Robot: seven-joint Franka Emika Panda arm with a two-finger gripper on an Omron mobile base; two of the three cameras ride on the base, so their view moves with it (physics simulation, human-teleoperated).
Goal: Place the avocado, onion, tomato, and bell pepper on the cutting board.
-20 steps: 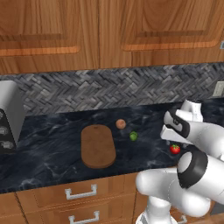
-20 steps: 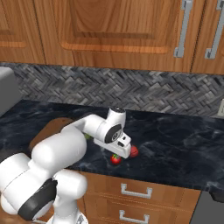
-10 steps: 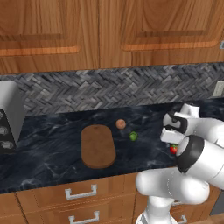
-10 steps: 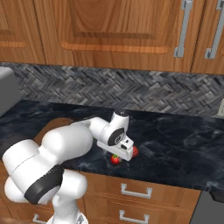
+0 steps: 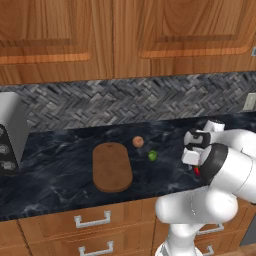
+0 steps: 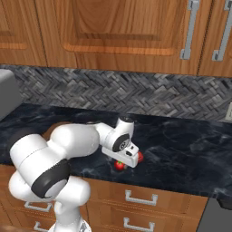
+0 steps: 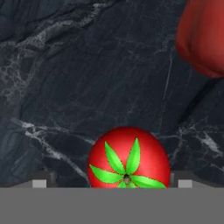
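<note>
Change since earlier frame: pincer has come lower over the counter; base views are unshifted, so the arm moved, not the camera.
Pincer state: open, one finger tip at each lower corner of the hand view, the tomato between them and not yet gripped.
Tomato: bottom centre of hand view, leafy top facing the camera; under the hand at centre of right base view.
Bell pepper: upper right of hand view, near the tomato but apart.
Avocado and onion: centre of left base view, just right of the cutting board.
Cutting board: bare, left of centre.
Counter: dark marble.
Advice: descend straight, keep the tomato centred, close below its widest girth; avoid nudging the pepper.
</note>
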